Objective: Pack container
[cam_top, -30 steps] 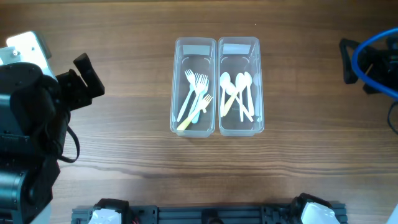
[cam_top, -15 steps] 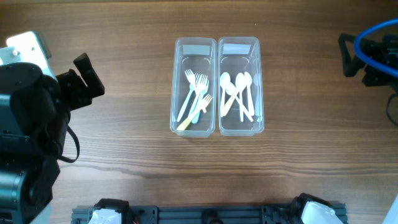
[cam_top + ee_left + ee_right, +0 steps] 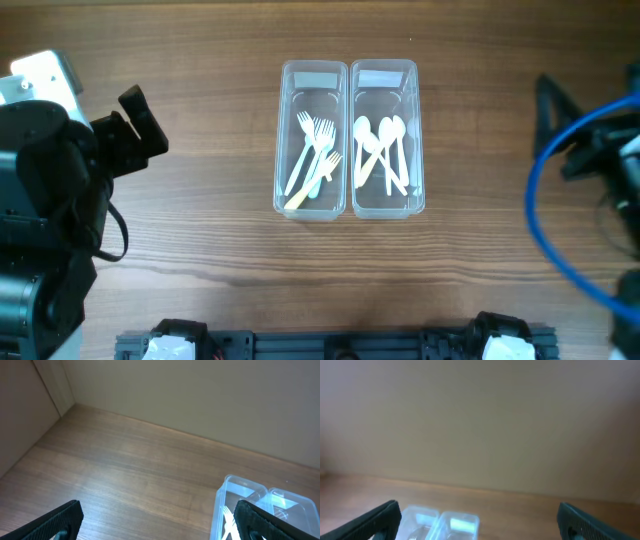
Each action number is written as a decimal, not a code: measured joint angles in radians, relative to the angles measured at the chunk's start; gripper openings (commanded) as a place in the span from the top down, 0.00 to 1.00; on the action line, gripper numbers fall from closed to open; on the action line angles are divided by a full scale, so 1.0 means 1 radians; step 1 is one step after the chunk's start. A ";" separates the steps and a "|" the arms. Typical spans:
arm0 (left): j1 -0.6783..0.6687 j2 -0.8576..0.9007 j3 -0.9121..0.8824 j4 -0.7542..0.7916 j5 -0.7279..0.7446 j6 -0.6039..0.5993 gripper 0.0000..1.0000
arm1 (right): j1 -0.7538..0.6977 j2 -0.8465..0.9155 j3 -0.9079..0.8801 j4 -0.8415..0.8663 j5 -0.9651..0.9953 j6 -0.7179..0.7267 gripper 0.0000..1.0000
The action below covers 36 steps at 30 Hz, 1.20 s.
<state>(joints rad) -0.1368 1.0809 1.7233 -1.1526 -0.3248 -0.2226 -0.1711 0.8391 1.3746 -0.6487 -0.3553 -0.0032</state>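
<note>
Wood-grain table [image 3: 200, 250], plain beige wall [image 3: 200, 390] behind. Centre: two clear containers side by side, forks [image 3: 315, 155] in left container [image 3: 281, 140], spoons [image 3: 383, 150] in right container [image 3: 419, 140]. Pale label [image 3: 314, 78] at each 12 o'clock end, text unreadable. At 9 o'clock left gripper [image 3: 159, 510], at 3 right gripper [image 3: 479, 510]: both spread wide, holding nothing.

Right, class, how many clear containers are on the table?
2. They sit side by side: the left container holds forks, the right container holds spoons. None appears hidden.
</note>
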 measured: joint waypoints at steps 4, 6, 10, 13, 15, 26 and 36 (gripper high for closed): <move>0.000 0.000 0.000 0.000 0.000 0.000 0.00 | 0.086 -0.198 -0.344 0.133 0.052 0.064 0.00; 0.000 0.000 0.000 0.000 0.000 0.000 0.00 | 0.104 -0.287 -0.498 0.190 0.063 0.095 0.00; 0.000 0.000 0.000 0.000 0.000 0.000 0.00 | 0.106 -0.443 -0.759 0.288 0.076 0.138 0.00; 0.000 0.000 0.000 0.000 0.000 0.000 0.00 | 0.106 -0.552 -0.924 0.336 0.077 0.145 0.00; 0.000 0.000 0.000 0.000 0.000 0.000 0.00 | 0.106 -0.610 -0.995 0.344 0.077 0.149 0.00; 0.000 0.000 0.000 0.000 0.000 0.000 0.00 | 0.106 -0.818 -1.179 0.350 0.092 0.150 0.00; 0.000 0.000 0.000 0.000 0.000 0.000 0.00 | 0.106 -0.820 -1.250 0.364 0.095 0.150 0.00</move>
<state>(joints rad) -0.1368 1.0805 1.7233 -1.1526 -0.3252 -0.2226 -0.0647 0.0193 0.1246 -0.2848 -0.2604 0.1463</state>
